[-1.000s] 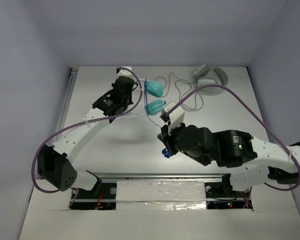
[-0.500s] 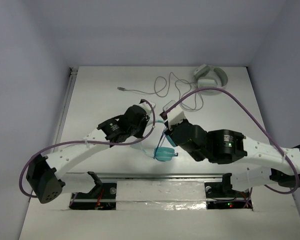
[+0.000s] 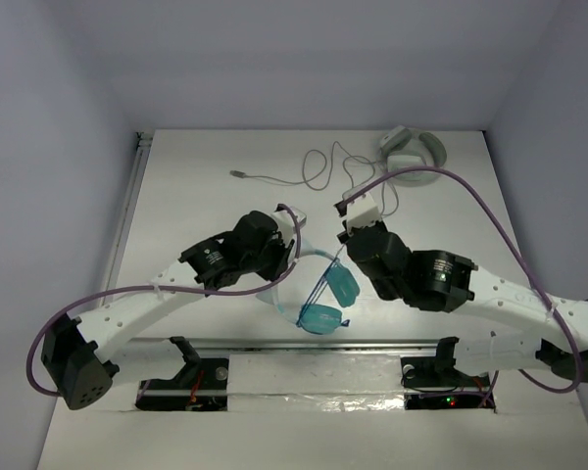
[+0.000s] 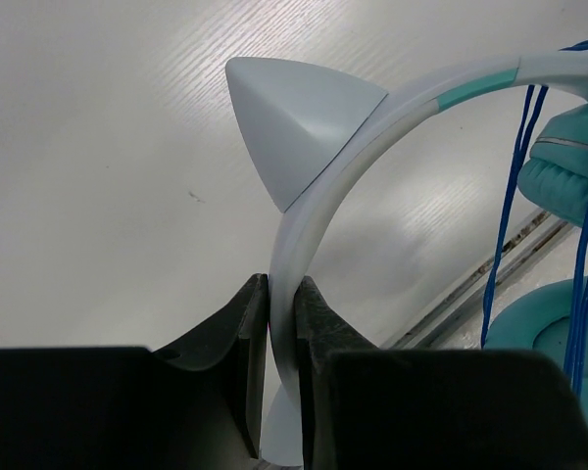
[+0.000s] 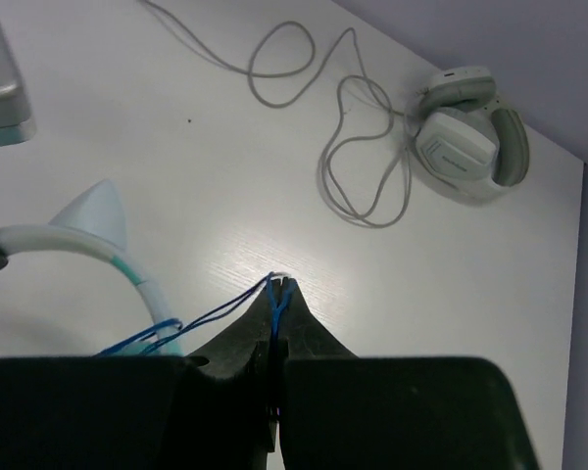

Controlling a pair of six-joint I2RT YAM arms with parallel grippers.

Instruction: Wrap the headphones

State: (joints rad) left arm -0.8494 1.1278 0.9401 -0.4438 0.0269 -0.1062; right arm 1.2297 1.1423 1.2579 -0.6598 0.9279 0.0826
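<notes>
The headphones hang above the table's front middle, with their two teal ear cups (image 3: 331,300) close together and lowest. My left gripper (image 4: 282,284) is shut on the white headband (image 4: 314,211), just below a pointed white ear (image 4: 296,125). The thin blue cable (image 4: 505,225) runs in several strands past the ear cups (image 4: 566,164). My right gripper (image 5: 279,284) is shut on the blue cable (image 5: 216,313), with strands leading left to the headband (image 5: 137,279). In the top view the right wrist (image 3: 367,240) sits just right of the headphones.
Grey-white headphones (image 3: 412,152) lie at the back right, and their grey cable (image 3: 323,171) loops leftward across the back of the table. A metal rail (image 3: 314,345) runs along the near edge, under the ear cups.
The left arm has carried the headphones from the back of the table to the front middle. The right gripper has moved back and to the right, still holding the cable.
</notes>
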